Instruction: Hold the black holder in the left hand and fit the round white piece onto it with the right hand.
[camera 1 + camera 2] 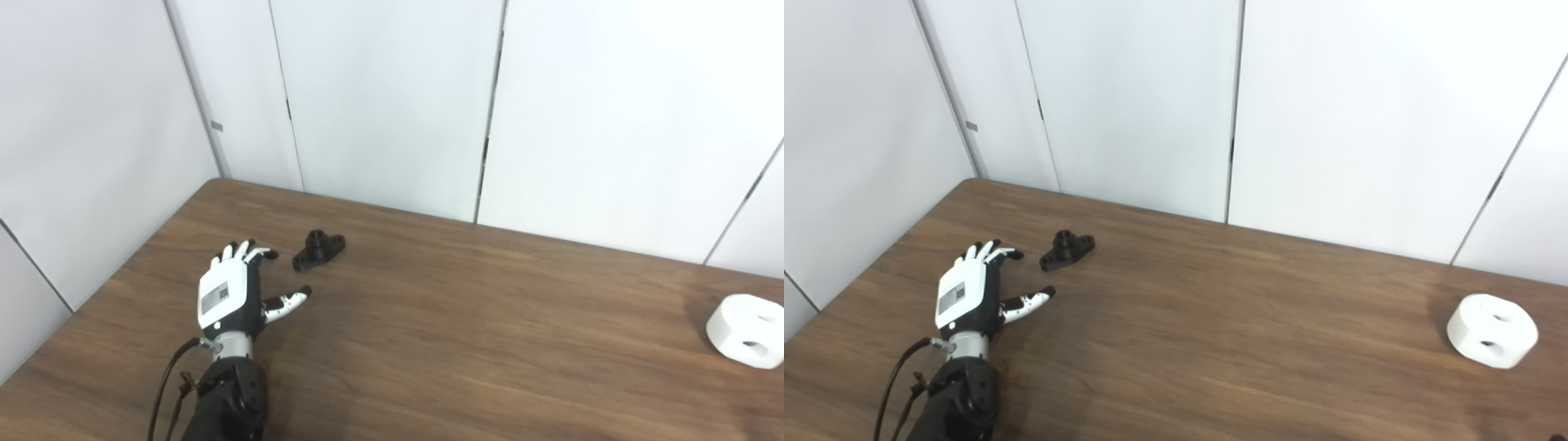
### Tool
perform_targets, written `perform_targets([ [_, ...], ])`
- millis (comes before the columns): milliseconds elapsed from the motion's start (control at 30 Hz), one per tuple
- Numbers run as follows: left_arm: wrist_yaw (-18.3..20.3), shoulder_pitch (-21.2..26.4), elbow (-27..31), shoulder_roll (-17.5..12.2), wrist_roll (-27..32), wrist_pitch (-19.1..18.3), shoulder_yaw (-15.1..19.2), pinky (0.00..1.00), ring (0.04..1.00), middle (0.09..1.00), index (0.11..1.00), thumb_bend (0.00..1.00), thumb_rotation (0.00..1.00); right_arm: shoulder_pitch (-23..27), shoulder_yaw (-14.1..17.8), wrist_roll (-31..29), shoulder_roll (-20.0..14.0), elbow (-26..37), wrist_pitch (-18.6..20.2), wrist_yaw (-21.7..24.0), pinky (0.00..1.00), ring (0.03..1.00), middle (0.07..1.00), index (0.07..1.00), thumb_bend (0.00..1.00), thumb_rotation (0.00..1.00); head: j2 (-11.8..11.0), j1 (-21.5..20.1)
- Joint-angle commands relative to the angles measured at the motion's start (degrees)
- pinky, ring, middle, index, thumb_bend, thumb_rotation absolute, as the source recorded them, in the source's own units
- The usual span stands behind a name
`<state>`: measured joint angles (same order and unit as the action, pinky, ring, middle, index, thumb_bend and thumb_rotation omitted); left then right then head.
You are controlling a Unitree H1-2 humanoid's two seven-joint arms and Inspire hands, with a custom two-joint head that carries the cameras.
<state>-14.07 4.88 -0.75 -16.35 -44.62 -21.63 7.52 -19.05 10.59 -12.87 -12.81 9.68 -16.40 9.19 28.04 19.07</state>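
The black holder (318, 249) lies flat on the brown table toward the back left, a short post rising from its middle. My left hand (236, 291) hovers just left of and in front of it, open, fingers spread, thumb pointing right, a small gap between fingertips and holder. The round white piece (1492, 330), a thick puck with holes in its top and side, rests far off at the table's right. My right hand is not in view.
The wooden table (1213, 331) runs up to white wall panels (1133, 104) at the back and left. A black cable (164, 386) trails along my left forearm.
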Motion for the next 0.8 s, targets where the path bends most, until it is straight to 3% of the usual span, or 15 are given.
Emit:
perform_targets([
  [0,-2.5,3.1,-0.9,-2.2,0.3,1.6,0.3,1.00,0.974,0.923,0.742,0.84,0.37,-0.7,-0.8,0.2,1.2,-3.2,1.0,-0.3,1.00,1.000,0.972,0.946,0.58,1.00,0.0,0.1],
  [233,-2.1,6.0,-4.7,-3.5,2.8,0.8,-0.3,1.00,0.976,0.923,0.748,0.82,0.34,-1.1,-1.0,0.2,1.3,-2.9,0.8,-0.1,1.00,1.000,0.966,0.940,0.60,1.00,0.2,-0.3],
  [433,-1.9,9.1,-7.8,-2.6,7.8,0.0,1.1,1.00,0.968,0.920,0.747,0.81,0.32,-1.3,-1.1,1.2,1.6,-2.1,1.4,-0.7,1.00,1.000,0.961,0.933,0.62,1.00,0.2,-0.6],
  [767,-0.9,12.7,-11.0,-3.7,10.2,-0.6,-1.1,1.00,0.964,0.915,0.729,0.80,0.33,-1.5,-1.6,2.1,2.1,-1.9,1.5,-0.9,1.00,1.000,0.962,0.931,0.67,1.00,0.3,-1.7],
])
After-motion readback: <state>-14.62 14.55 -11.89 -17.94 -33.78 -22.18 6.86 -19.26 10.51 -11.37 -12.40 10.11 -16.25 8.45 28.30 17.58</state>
